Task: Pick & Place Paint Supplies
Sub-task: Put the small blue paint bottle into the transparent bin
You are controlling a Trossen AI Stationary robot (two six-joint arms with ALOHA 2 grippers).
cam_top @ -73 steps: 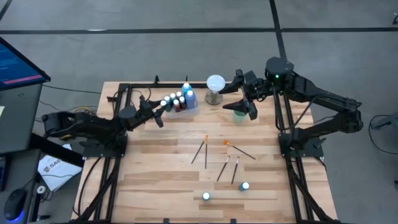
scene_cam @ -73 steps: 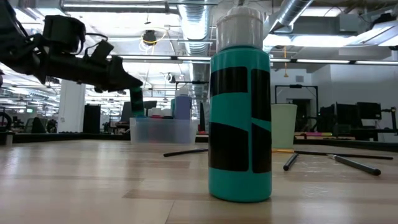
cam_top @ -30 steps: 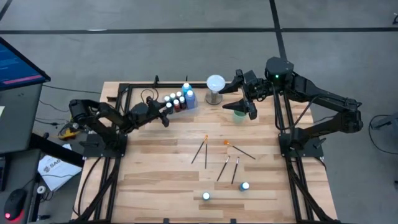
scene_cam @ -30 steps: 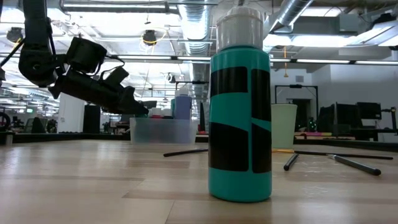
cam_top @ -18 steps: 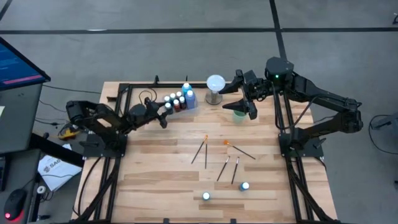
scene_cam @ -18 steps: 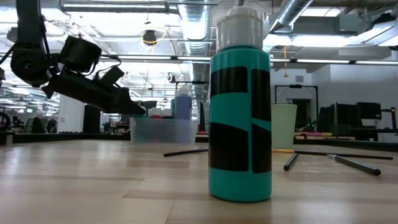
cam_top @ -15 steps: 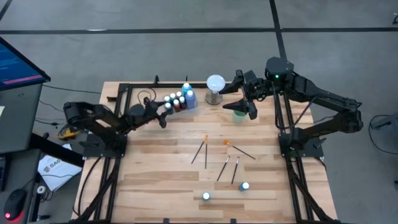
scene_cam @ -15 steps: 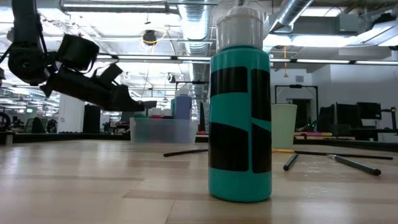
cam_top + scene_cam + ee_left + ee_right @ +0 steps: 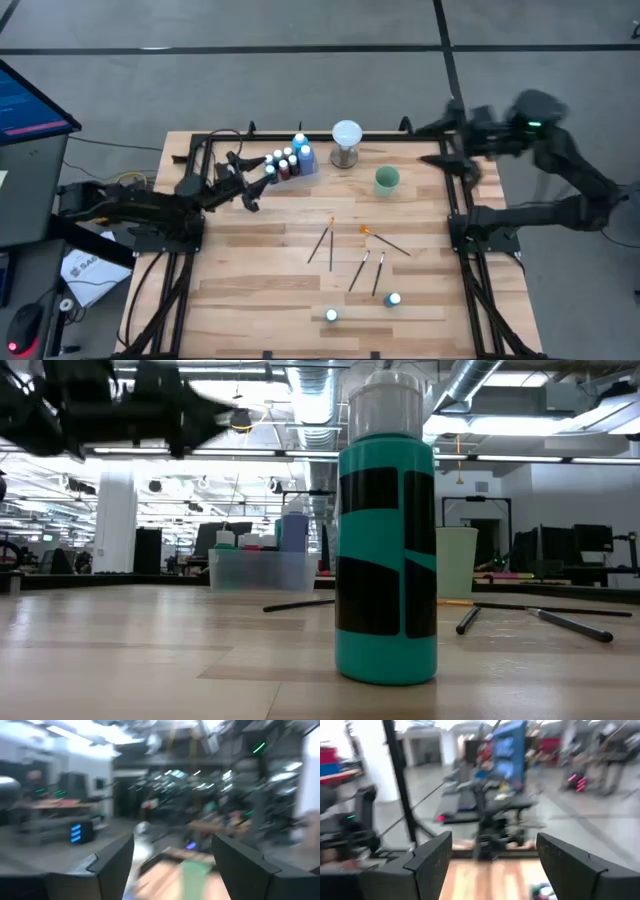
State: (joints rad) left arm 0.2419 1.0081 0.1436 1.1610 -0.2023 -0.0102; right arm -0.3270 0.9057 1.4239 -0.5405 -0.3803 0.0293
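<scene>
Standing packed in a clear bin [image 9: 290, 165] just beyond the left pincer [image 9: 243, 188], about seven paint bottles [image 9: 283, 161] look already sorted, while two bottles [image 9: 332, 315] and five brushes [image 9: 355, 256] lie loose on the table [image 9: 250, 270], well away from it. Both pincers, the right pincer [image 9: 450, 160] too, gape wide and hold nothing, seemingly between picks

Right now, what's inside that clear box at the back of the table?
The clear box holds small paint bottles with white caps and blue or red bodies, standing packed together. Those in front hide the rest, so I can't count them or see the box's floor.
</scene>
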